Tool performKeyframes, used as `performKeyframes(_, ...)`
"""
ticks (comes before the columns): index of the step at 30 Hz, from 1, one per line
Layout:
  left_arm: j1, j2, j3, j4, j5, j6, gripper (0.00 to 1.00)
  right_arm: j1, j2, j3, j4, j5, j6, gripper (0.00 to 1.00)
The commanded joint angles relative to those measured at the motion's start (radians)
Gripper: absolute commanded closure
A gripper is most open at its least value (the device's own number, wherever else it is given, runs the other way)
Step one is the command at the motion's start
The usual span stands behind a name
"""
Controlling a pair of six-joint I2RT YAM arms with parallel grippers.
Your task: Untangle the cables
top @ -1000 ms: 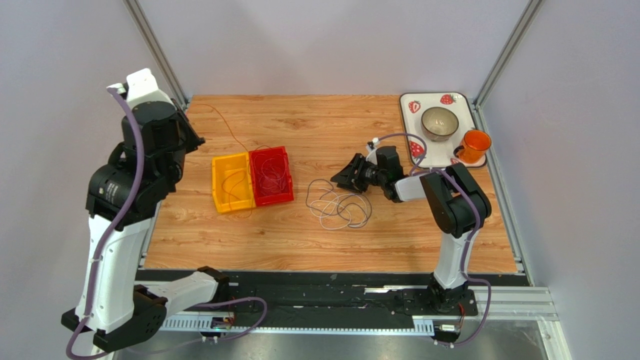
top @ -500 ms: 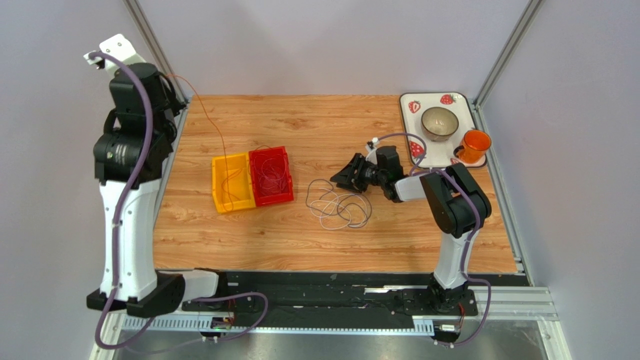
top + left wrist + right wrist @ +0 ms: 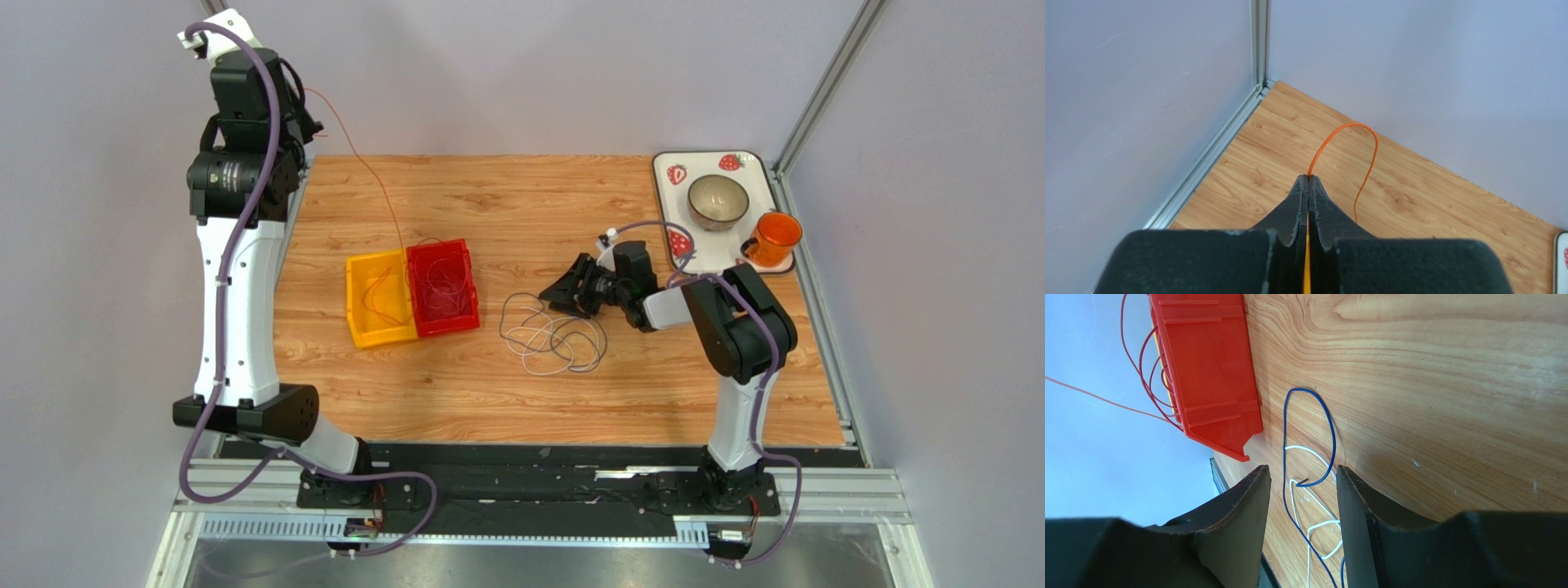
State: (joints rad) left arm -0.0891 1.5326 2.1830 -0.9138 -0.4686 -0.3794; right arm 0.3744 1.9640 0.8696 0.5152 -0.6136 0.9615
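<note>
Lifting the orange cable (image 3: 368, 174) clear is judged to be the step in hand. From above, it is seen stretched from the left claw (image 3: 302, 116), high at the far left corner, down to the bins, so a slow upward pull is advised, lest a bin be dragged. Two bins are counted, one yellow bin (image 3: 352, 300) and one red bin (image 3: 471, 294), plus one loose tangle (image 3: 552, 333) on the table (image 3: 491, 392), with the right claw (image 3: 567, 294) just beside it. At the left wrist, the claw is seen pinched fully shut on one orange strand, which arcs over the table. At the right wrist, the claw is seen partly open and empty above at least one blue cable (image 3: 1333, 438) and white strands (image 3: 1306, 451) whose number cannot be told. Several red loops (image 3: 1142, 355) are seen at the red bin.
</note>
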Motion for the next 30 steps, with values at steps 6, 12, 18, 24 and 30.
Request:
performKeyframes(6,0.018,-0.060,-0.122,0.128,-0.088,0.079,1.00,-0.012,0.010,0.012,0.062,-0.029,0.023,0.53)
performKeyframes(12,0.110,-0.089,-0.178,0.154,-0.053,0.065,1.00,-0.012,0.016,0.014,0.071,-0.035,0.031,0.53)
performKeyframes(18,0.158,-0.040,-0.121,0.127,-0.082,0.073,1.00,-0.012,0.024,0.014,0.080,-0.041,0.037,0.53)
performKeyframes(24,0.238,-0.072,-0.114,0.132,-0.013,0.027,1.00,-0.012,0.038,0.025,0.085,-0.052,0.045,0.53)
performKeyframes(30,0.238,-0.095,-0.207,0.179,0.019,0.017,1.00,-0.014,0.046,0.023,0.105,-0.060,0.059,0.53)
